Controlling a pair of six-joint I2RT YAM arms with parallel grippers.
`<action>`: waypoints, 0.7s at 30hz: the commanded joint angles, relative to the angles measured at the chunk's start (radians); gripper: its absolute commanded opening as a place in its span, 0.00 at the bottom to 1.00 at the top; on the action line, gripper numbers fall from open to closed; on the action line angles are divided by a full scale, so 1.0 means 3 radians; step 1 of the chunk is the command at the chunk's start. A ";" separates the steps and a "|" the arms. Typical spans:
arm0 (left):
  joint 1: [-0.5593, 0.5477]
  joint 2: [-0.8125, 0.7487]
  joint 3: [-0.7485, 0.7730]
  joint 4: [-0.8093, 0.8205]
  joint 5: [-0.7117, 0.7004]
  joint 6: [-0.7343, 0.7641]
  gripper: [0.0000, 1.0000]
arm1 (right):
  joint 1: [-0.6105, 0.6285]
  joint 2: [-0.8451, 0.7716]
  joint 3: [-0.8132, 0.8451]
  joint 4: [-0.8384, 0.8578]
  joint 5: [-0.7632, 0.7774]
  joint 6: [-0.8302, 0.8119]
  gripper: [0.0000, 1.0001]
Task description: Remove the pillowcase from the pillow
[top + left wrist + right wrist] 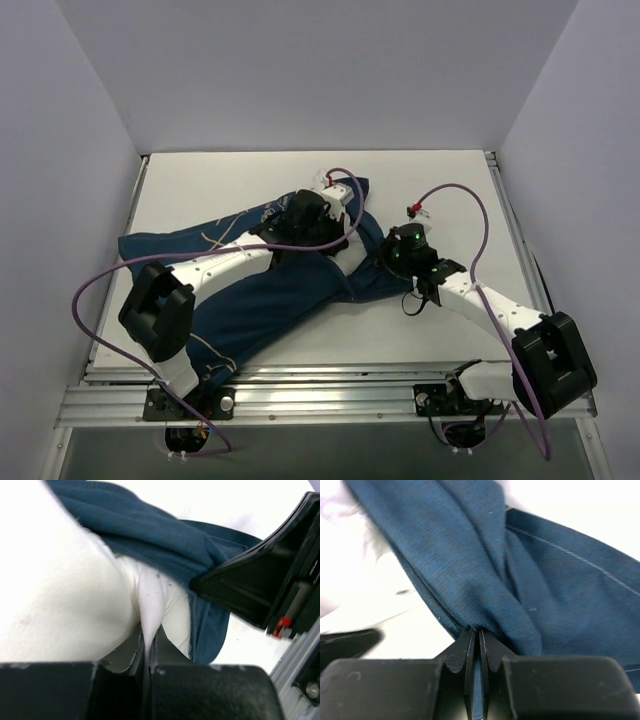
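The navy-blue pillowcase [262, 300] lies in a crumpled band from the table's left to its centre right. It also shows in the left wrist view [150, 535] and the right wrist view [495, 565]. The white pillow [60, 595] bulges out of the case's open end; in the top view part of it shows white between my two grippers. My left gripper [325, 232] [150, 630] is shut on a pinched fold of the pillow. My right gripper [378, 268] [479, 632] is shut on a bunched edge of the pillowcase, close to the right of the left one.
The white table [200, 190] is boxed in by pale walls on the left, back and right. A metal rail [330, 395] runs along the near edge. Purple cables [455, 190] loop above both arms. The right gripper's black body [250, 587] shows in the left wrist view.
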 commanded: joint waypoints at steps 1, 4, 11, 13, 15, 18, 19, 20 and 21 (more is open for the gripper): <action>0.0325 -0.0547 -0.0147 -0.0588 -0.0112 -0.0176 0.02 | -0.0454 -0.0033 -0.0093 -0.0792 0.0970 -0.0181 0.00; 0.0458 -0.0854 -0.0311 -0.0660 -0.0071 -0.0258 0.02 | -0.0583 -0.0074 -0.0103 -0.0880 0.0955 -0.0170 0.00; 0.0689 -0.1508 -0.0598 -0.0782 0.0123 -0.0386 0.02 | -0.0889 -0.0002 -0.0169 -0.0850 0.0812 -0.0186 0.00; 0.0725 -0.1606 -0.0644 -0.0879 0.0098 -0.0401 0.02 | -0.0946 0.0018 -0.0179 -0.0829 0.0771 -0.0201 0.00; 0.0806 -0.1764 -0.0710 -0.0936 0.0067 -0.0422 0.02 | -0.0992 0.0013 -0.0185 -0.0819 0.0745 -0.0227 0.00; 0.0964 -0.1979 -0.0807 -0.0946 0.0077 -0.0493 0.02 | -0.1033 -0.0012 -0.0190 -0.0829 0.0745 -0.0252 0.00; 0.1001 -0.2030 -0.0823 -0.0936 0.0093 -0.0499 0.02 | -0.1053 -0.0017 -0.0190 -0.0834 0.0740 -0.0267 0.00; 0.1031 -0.2112 -0.0833 -0.0936 0.0078 -0.0499 0.02 | -0.1069 -0.0028 -0.0195 -0.0819 0.0720 -0.0278 0.00; 0.1047 -0.2138 -0.0823 -0.0936 0.0057 -0.0489 0.02 | -0.1084 -0.0043 -0.0200 -0.0804 0.0679 -0.0303 0.00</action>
